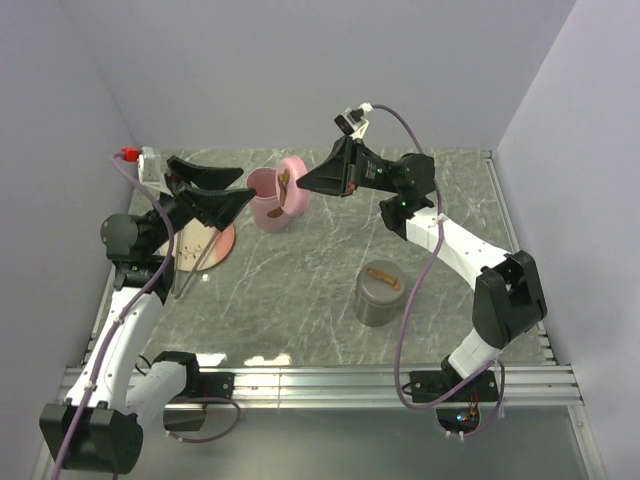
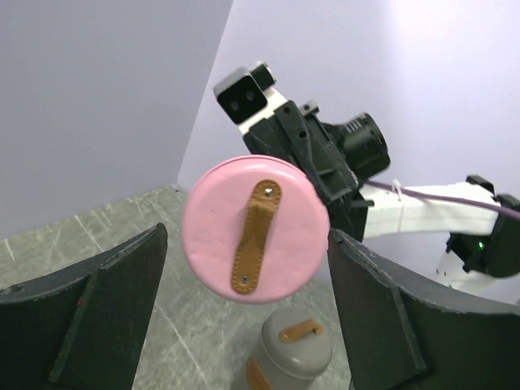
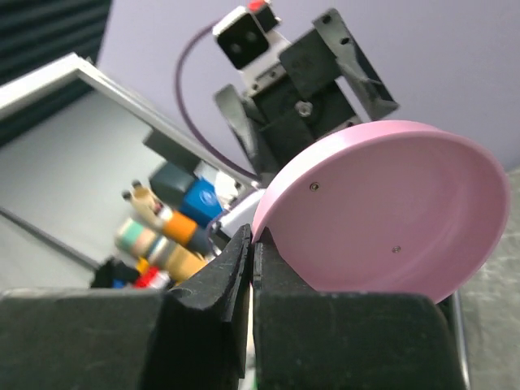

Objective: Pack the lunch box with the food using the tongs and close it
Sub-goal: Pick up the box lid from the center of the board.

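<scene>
While the overhead view gives only a pink cluster, the left wrist camera shows the pink lid face-on, a brown strap down its middle, held up on edge in the air. Its bare underside appears only from the right wrist, where the right gripper has its fingers pressed together on the rim. The left gripper is spread wide with nothing in it, one finger either side of the lid in its own view, not touching. From above, what may be the lunch box stands under the lid, though the two blur together. Only that view takes in the tongs, lying across a plate beneath the left arm; the food there is too small to make out. A grey container stands well apart.
</scene>
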